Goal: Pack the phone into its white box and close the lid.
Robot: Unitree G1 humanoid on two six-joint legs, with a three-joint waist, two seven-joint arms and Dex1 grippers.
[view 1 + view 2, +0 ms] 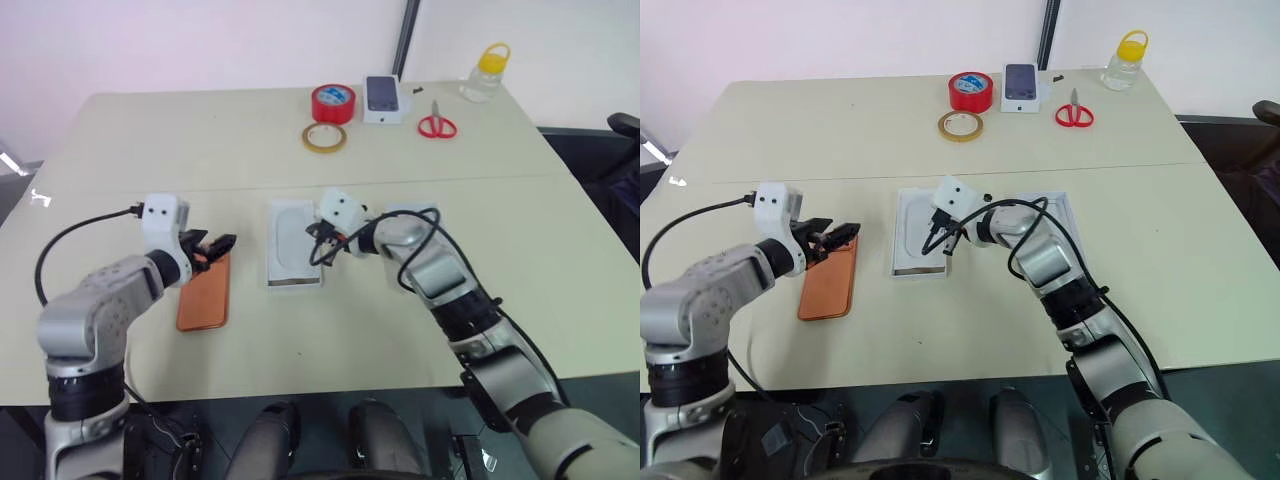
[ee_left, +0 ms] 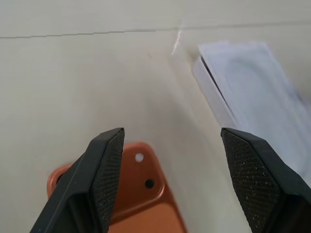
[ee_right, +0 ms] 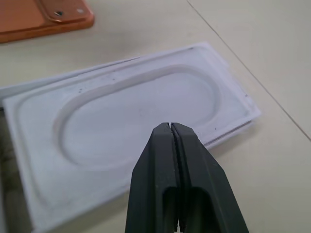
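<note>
So: phone [image 1: 204,292] lies flat on the table [image 1: 150,150], back up, at lower left of the head view, camera corner toward the far edge. Left gripper [image 1: 212,246] hovers over that far end with its fingers wide apart and nothing between them, looks set up to straddle the phone's width.

White box [image 1: 293,243] sits mid-frame, just right of the phone and clear of it. A white card with an oval recess [image 3: 141,114] lies on top of it, so the tray isn't free to take the phone yet. Right gripper [image 1: 322,247] is over the card's right edge, fingers pressed together on nothing; probably there to nudge or lift the card off.

Lid [image 1: 1055,210] is mostly hidden behind the right forearm, right of the box.
</note>
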